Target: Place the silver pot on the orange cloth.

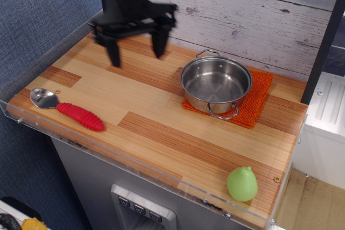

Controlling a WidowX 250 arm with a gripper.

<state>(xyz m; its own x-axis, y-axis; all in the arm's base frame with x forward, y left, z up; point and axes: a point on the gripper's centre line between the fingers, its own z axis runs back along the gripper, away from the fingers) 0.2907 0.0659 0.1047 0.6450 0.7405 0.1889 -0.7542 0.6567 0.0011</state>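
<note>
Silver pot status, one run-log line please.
silver pot: upright on orange cloth | end effector: open, empty, left of pot | placement: looks complete

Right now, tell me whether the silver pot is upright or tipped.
Upright. The silver pot sits flat on the orange cloth, rim level, its empty inside facing up. The open gripper is clear of it.

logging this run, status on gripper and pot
Gripper open, empty, clear of pot. Silver pot upright on orange cloth. Nothing in the way.
</note>
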